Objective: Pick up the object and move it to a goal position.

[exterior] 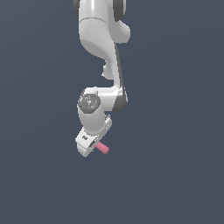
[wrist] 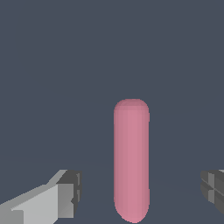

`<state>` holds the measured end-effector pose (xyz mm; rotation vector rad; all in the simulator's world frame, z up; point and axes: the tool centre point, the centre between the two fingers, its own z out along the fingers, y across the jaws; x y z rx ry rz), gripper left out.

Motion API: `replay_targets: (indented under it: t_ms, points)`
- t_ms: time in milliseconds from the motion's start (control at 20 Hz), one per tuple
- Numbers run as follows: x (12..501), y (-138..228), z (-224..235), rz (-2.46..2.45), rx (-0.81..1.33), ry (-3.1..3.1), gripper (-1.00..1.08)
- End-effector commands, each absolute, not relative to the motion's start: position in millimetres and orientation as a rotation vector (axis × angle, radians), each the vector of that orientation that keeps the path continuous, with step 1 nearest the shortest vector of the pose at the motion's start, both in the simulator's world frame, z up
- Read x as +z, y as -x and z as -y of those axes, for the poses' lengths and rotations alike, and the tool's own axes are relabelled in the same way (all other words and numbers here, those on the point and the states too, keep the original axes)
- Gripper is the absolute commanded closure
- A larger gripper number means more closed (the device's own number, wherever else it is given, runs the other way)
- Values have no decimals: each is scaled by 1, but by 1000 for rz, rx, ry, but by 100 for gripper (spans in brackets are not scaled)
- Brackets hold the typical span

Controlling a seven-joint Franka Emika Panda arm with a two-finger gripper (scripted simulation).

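Observation:
The object, a small pink rod with rounded ends [wrist: 131, 159], lies on the dark floor between my two fingertips in the wrist view. Both fingers stand well apart from it, one pad [wrist: 70, 192] on one side and the other pad [wrist: 212, 190] on the far side, neither touching it. My gripper [wrist: 140, 192] is open. In the exterior view the white gripper [exterior: 89, 142] hangs over the object [exterior: 103, 148], whose one end pokes out toward the exterior view's right; the rest is hidden under the hand.
The white arm [exterior: 103, 48] reaches down from the top of the exterior view. A plain dark grey floor [exterior: 175, 175] surrounds the object. No goal marker shows in either view.

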<state>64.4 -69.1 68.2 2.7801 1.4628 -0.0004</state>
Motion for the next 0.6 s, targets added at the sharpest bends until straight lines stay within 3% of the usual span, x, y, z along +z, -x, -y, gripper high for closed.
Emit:
replay_targets:
  t_ms: [0,550]
  points:
    - [65,-64,69,-1463,-1,-2780,-92]
    - [20,-63,69,-1469,0,-2777,-92]
